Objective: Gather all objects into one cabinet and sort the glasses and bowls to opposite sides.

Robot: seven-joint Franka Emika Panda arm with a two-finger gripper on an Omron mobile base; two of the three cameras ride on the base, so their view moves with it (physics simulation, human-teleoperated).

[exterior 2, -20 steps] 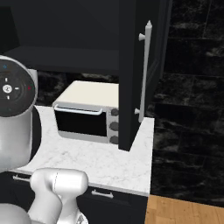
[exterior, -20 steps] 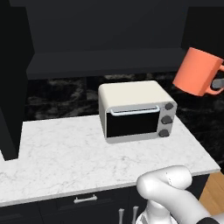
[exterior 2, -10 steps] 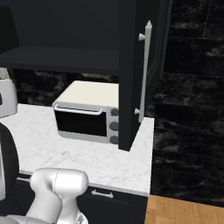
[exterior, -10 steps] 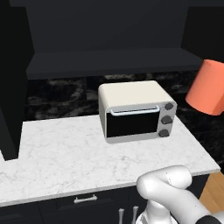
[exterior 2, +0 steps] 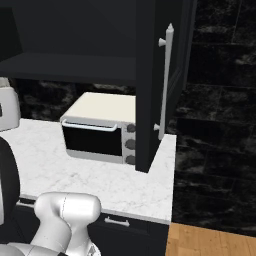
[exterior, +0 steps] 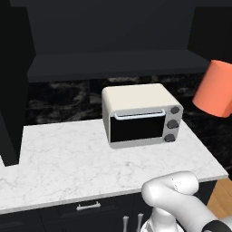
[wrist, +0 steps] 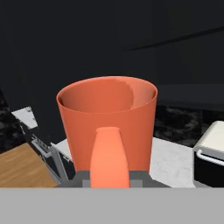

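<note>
Right up close in the hand view, the pincer [wrist: 109,181] is clamped on the handle of an orange mug [wrist: 107,127], fingertips pinching in tight at the bottom edge, handle facing the camera at 6 o'clock and the mug's open mouth showing at 12. From the left base view that same orange mug [exterior: 216,88] hangs in the air at 3 o'clock, tilted, well above the counter [exterior: 68,158] and off past its right end. Down on the white marble counter sits the cream toaster oven [exterior: 141,114], dark glass door and three knobs facing us, toward the back right. Behind and above it, the black upper cabinet [exterior: 113,59] gapes open, its shelf bare and dark. In the right base view the cabinet door [exterior 2: 150,85] stands swung out at 1 o'clock, long silver bar handle [exterior 2: 165,82] upright along its edge.
</note>
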